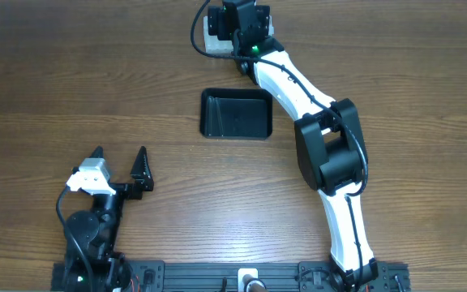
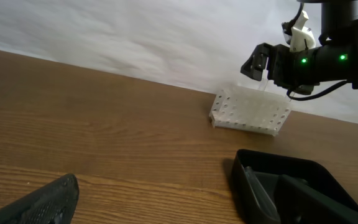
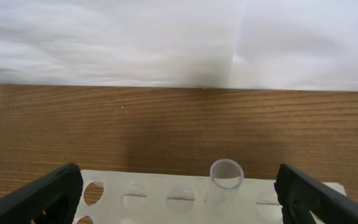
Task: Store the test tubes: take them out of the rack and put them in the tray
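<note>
Right fingers (image 3: 39, 196) flank upright test tube (image 3: 227, 175) in rack (image 3: 157, 180).

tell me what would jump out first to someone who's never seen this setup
The right arm stretches across the table to its far edge, where the right gripper hangs open over a white rack with a clear test tube standing in it. A black tray sits mid-table, and the left gripper rests open near its own base.
</note>
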{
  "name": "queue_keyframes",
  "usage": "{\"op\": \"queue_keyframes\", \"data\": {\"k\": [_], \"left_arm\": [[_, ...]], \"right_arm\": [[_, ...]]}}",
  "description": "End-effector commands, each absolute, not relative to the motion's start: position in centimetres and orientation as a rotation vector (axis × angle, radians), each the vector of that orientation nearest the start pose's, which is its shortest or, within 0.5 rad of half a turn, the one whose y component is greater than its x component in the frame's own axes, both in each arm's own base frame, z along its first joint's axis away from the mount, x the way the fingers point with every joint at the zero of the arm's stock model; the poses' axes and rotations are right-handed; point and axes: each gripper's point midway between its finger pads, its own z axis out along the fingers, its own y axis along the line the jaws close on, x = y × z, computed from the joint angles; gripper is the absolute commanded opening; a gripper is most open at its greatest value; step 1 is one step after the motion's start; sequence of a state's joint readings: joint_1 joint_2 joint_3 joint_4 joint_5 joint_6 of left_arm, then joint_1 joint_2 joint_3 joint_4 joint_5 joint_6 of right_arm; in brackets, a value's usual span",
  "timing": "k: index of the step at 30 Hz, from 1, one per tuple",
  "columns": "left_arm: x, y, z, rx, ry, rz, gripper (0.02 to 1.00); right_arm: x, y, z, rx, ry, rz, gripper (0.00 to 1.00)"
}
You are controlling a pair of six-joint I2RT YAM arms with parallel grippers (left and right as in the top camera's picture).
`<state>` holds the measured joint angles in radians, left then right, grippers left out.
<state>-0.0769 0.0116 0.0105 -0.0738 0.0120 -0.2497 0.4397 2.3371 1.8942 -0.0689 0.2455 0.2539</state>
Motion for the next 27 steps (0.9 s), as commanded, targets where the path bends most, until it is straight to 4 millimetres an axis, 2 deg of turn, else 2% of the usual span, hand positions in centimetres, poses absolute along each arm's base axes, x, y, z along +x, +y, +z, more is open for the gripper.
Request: {"op": "queue_keyframes", "data": {"k": [1, 15, 20, 24, 27], "left_arm": [[24.5, -2.1, 15.6, -0.122, 1.65, -0.254, 1.0], [24.5, -2.1, 15.6, -0.122, 1.649, -0.254, 1.0], [24.5, -2.1, 15.6, -0.122, 1.649, -0.254, 1.0], [24.5, -2.1, 15.6, -0.122, 1.649, -0.254, 1.0], [24.5, -2.1, 15.6, -0.122, 1.649, -0.254, 0.998]], "right_arm": [[62.0, 24.3, 13.1, -0.046, 2.057, 0.128, 0.941], [62.2, 24.1, 11.6, -0.049, 2.069, 0.108, 0.724], [62.3, 23.8, 11.5, -0.045, 2.071, 0.105, 0.656], [62.4, 23.6, 11.6, -0.04, 2.07, 0.102, 0.551], [62.5, 23.4, 11.5, -0.036, 2.071, 0.096, 0.531]]}}
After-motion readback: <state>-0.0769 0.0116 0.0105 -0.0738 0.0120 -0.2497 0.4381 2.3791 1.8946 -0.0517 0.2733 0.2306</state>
